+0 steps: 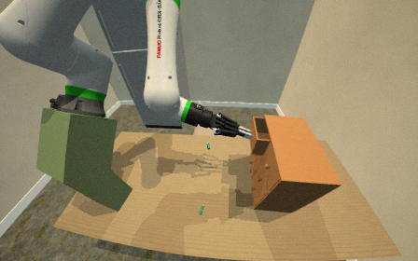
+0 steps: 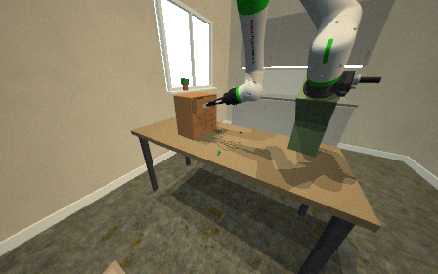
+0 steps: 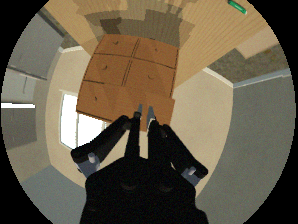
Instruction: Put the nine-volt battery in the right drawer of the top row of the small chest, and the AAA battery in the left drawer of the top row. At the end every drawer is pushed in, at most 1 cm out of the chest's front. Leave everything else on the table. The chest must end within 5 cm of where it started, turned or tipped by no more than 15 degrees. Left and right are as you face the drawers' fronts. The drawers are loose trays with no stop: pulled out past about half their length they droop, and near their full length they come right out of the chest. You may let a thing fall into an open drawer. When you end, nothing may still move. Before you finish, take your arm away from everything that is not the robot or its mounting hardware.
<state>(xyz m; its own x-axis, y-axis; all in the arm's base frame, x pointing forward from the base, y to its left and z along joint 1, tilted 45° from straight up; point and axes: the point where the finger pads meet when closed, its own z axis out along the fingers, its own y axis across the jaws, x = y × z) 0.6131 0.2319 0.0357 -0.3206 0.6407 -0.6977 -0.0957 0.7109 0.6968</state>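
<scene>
Home-like room, bright window [image 2: 179, 46], potted plant [image 2: 185, 83], grey cabinets [image 2: 284, 112]

Shadows on table; window blown out; pics grainy.

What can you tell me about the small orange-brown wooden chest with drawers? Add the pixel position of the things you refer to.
The small chest [image 1: 303, 149] [image 2: 185, 114] [image 3: 116, 62] is a boxy orange-brown cabinet, wooden by its look, with a flat top and small round knobs. It stands upright on the table [image 1: 210, 238] [image 2: 264, 171] [image 3: 205, 42]. Its front has three rows of two drawers. The top-left drawer [image 1: 260, 145] [image 2: 199, 107] [image 3: 161, 104] is partly out; the others look closed. The gripper's fingertips [image 1: 251, 134] [image 2: 206, 105] are at that drawer's front; its knob is hidden.
</scene>
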